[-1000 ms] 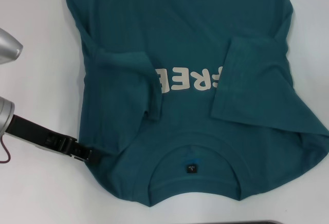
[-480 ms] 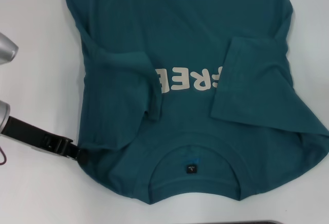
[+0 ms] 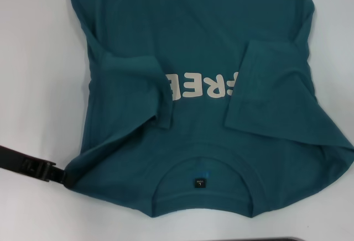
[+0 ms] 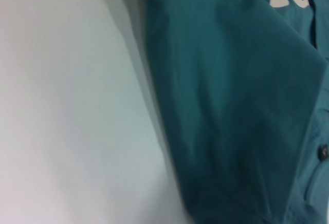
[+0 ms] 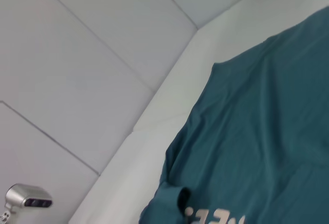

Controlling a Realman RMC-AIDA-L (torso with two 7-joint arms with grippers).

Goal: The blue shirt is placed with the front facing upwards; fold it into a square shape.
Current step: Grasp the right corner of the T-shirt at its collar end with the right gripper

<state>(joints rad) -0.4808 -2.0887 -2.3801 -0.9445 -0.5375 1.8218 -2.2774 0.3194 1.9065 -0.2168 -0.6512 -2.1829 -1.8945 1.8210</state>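
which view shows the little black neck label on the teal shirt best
The head view: the small black neck label sits in plain sight inside the collar of the dark teal-blue cotton T-shirt. The left wrist view shows the label only at its right edge; the right wrist view catches only teal fabric and parts of the cream lettering.

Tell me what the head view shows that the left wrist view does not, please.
Only the head view shows the left gripper at the near left shoulder corner of the blue shirt, the whole neck opening, both sleeves folded inward, and most of the cream lettering. Only the left wrist view shows the folded shirt edge close up. Both show the shirt, its small black label, part of the lettering, and the white table.
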